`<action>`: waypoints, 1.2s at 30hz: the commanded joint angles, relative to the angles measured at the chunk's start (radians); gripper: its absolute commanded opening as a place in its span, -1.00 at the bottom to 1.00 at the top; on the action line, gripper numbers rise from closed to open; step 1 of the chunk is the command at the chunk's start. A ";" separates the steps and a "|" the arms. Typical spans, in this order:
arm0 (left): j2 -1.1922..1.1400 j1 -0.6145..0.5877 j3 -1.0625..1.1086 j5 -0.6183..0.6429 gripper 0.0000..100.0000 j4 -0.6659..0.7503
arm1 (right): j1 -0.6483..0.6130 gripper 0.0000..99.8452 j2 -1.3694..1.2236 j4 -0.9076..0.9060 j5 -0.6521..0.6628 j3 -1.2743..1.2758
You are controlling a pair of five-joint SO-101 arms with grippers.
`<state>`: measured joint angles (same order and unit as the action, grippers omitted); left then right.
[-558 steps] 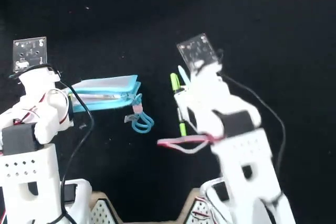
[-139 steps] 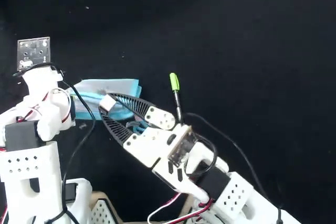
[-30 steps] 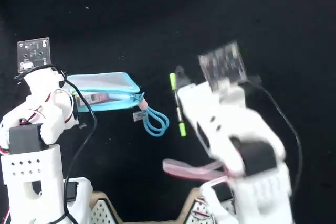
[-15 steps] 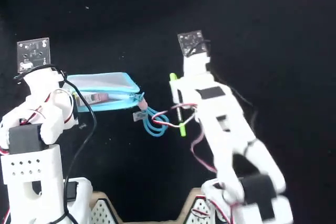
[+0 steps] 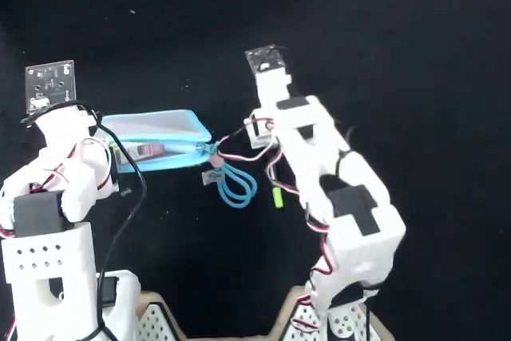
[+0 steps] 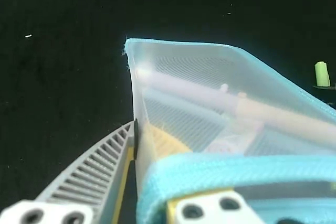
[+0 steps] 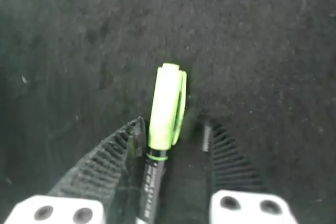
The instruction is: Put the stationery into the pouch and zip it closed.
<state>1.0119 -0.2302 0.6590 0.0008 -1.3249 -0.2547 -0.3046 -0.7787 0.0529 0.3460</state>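
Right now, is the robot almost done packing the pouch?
Partway, I think. Done: pale stick-shaped things already lie inside the blue pouch. In hand: the left gripper pinches the pouch's edge, and the right gripper is open around the green pen lying on the table. Left to do: lift that pen into the pouch, then zip it closed.

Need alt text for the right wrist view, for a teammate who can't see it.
A pen with a bright green cap lies on the black table between the fingers of the open right gripper, nearer one finger than the other. Its cap points away from the camera; the dark barrel runs back toward it.
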 commanded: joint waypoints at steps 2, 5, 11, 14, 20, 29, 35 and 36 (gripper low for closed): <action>0.012 -0.007 -0.012 0.000 -0.94 0.015 | 0.069 -0.96 -0.007 -0.120 0.172 -0.093; 0.012 -0.007 -0.012 0.000 -0.94 0.015 | 0.160 -0.98 0.024 -0.189 0.232 -0.131; 0.012 -0.004 -0.012 0.000 -0.94 0.015 | 0.258 -0.96 0.064 -0.354 0.605 -0.147; 0.012 0.001 -0.012 0.000 -0.94 0.015 | 0.264 -0.79 0.041 -0.414 0.681 -0.133; 0.012 -0.002 -0.012 0.000 -0.94 0.015 | 0.244 -0.52 -0.008 -0.486 0.683 -0.217; 0.012 -0.002 -0.012 -0.002 -0.94 0.015 | 0.158 -0.56 -0.108 -0.557 0.543 -0.371; 0.012 0.001 -0.012 -0.002 -0.94 0.015 | 0.144 -0.56 -0.156 -0.539 0.549 -0.366; 0.012 0.001 -0.012 -0.002 -0.94 0.015 | 0.149 -0.56 -0.162 -0.517 0.549 -0.360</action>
<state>1.0119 -0.2302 0.6590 0.0008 -1.3249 -0.0997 -0.4657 -1.3280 0.6068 0.0253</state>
